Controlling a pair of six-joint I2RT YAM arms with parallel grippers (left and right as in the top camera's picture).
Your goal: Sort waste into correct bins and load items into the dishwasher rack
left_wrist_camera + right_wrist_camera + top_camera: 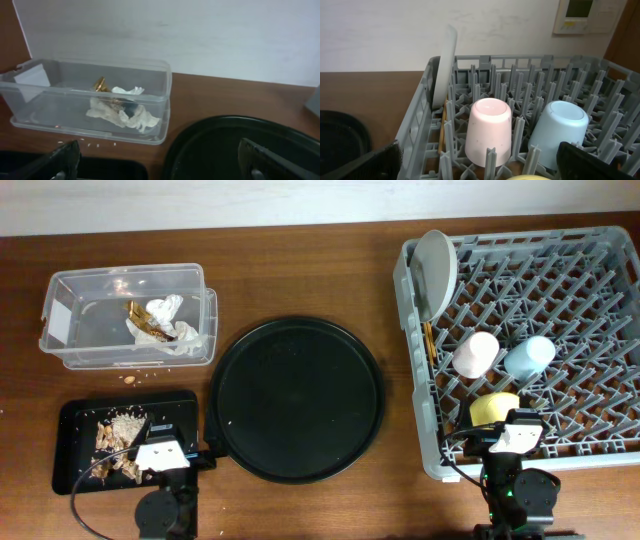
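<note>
Overhead view: the left pincer (155, 442) hangs over the near-right part of the small black tray (75, 420), beside the food scraps (118, 430) lying in it. The clear tub (60, 290) stands far and left of it, with the tissue (165, 310) and the wrapper (145, 325) inside. The only loose waste I can find is a few stray crumbs (130, 378) on the tabletop between tub and tray. They lie straight out on the far side of the left pincer, slightly left, so the left arm is by far the nearer. They are a scatter with no long axis to line up on. The right pincer (515, 435) sits at the near edge of the rack (600, 330), just near of the yellow bowl (493, 408). The pink cup (475, 353) and blue cup (528, 358) are beyond the bowl. The plate (436, 270) stands on edge in the far-left corner, and the chopsticks (429, 345) lie near-to-far along the left wall.

Left wrist view: the left pincer (162, 162) is spread wide and holds nothing. The crumbs (95, 145) lie ahead and left, just near of the tub (40, 100).

Right wrist view: the right pincer (482, 165) is spread and empty. Both cups stand mouth-down just ahead of it, apart from its fingers.
</note>
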